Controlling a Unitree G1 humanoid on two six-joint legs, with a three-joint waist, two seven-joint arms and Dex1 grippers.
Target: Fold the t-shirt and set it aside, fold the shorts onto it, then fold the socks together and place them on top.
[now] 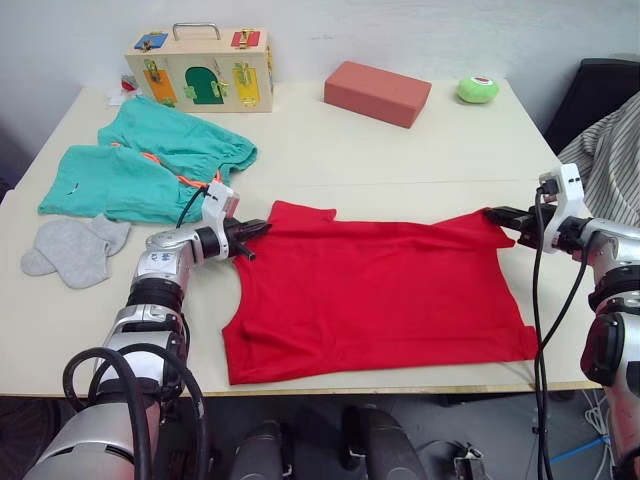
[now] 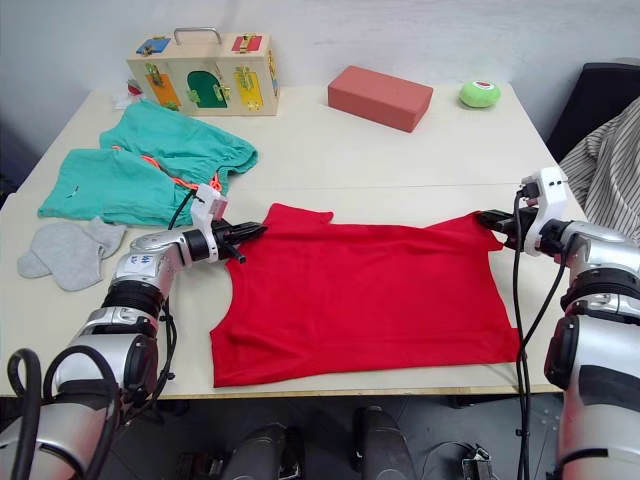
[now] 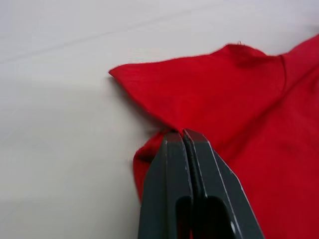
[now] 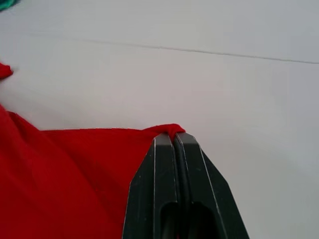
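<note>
Bright red t-shirt [image 1: 375,295] at centre, teal-green shorts [image 1: 150,165] with orange-coral drawstring at 10 o'clock, plain light grey socks [image 1: 75,248] at 9, salmon-red block [image 1: 377,93] at 12, lime-green ball [image 1: 477,89] at 1, cream tabletop [image 1: 330,160].

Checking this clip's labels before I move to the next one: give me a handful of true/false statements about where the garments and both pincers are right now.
1. Both pincers are shut on the t-shirt. True: the left pincer grips its edge on the robot's left, the right pincer a corner on the robot's right.
2. The shorts lie folded on the t-shirt. False: they lie apart, on the table's far left.
3. The socks lie beside the shorts. True.
4. The t-shirt is already folded small. False: it lies spread out.
5. The salmon block sits on the t-shirt. False: it sits near the table's far edge.
</note>
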